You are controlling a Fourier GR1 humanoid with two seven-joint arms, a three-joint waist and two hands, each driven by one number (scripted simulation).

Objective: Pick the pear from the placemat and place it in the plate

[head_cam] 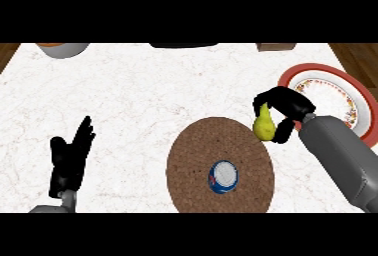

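The yellow-green pear is held in my right hand, whose black fingers and thumb curl round it. It hangs above the right rim of the round brown woven placemat. The white plate with a red rim and patterned band lies to the right of the hand, partly behind my forearm. My left hand rests open at the lower left, fingers pointing up, away from everything.
A small blue, white and red round object sits on the placemat. A grey bowl stands at the far left edge, a dark object at the far middle, a brown block at the far right.
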